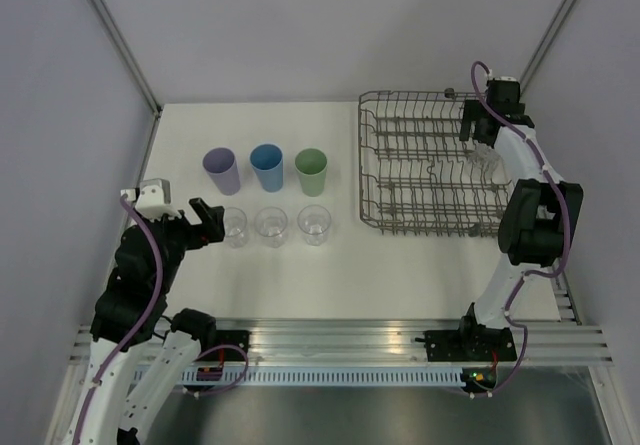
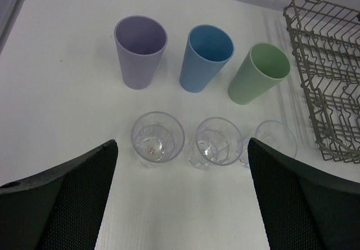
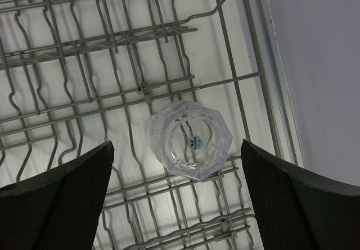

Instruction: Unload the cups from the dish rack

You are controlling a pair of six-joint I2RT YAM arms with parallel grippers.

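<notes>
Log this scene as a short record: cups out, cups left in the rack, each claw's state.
out on table: lavender tumbler, blue tumbler, green tumbler, clear glasses, all upright
in rack: one clear glass, near its right side
left claw: open, empty, beside the clear glasses
right claw: open, empty, above the glass in the rack

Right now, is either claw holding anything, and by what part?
Nothing: left claw and right claw both stand open, the right above a clear glass.

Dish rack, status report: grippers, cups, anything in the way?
Left gripper open, right gripper open, both empty. One clear glass in the dish rack, below the right fingers. Nothing blocking it.
</notes>
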